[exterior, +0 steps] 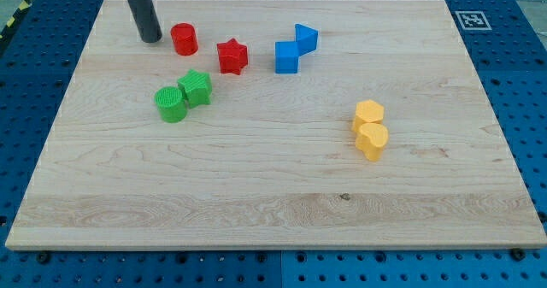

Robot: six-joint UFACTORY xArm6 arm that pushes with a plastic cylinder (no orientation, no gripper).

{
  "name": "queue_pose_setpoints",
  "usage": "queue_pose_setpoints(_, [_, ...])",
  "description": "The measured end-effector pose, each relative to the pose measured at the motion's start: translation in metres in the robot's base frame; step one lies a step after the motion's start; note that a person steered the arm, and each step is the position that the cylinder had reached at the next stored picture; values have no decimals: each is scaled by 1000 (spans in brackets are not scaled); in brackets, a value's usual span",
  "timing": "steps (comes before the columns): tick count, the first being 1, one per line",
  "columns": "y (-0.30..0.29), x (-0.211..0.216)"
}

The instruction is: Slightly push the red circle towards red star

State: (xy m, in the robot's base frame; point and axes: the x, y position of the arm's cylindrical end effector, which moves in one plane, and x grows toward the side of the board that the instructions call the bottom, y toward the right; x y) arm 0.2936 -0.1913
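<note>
Eight blocks lie on the wooden board [256, 194], two of each colour. The two red ones sit near the board's top edge, left of centre: the red circle [184, 39] and, to the view's right of it and a little lower, the red star [232, 56], with a clear gap between them. My tip [151, 39] rests on the board just beside the red circle, on its left, a narrow strip of wood showing between them; the circle thus lies between the tip and the star. There is no gripper on this rod, so nothing spreads or pinches.

The two blue blocks stand right of the star: a blue cube [287, 57] touching a blue triangular block [306, 38] above and right of it. Two green blocks touch each other below the red circle: a green cylinder [170, 104] and a green block with flat sides [196, 88]. Two yellow blocks, the upper yellow block [369, 114] and the lower yellow block [373, 139], touch toward the board's right edge, around mid-height.
</note>
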Motion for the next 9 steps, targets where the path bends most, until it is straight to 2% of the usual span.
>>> queue_pose_setpoints(3, [31, 0])
queue_pose_setpoints(5, [0, 4])
queue_pose_setpoints(9, [18, 14])
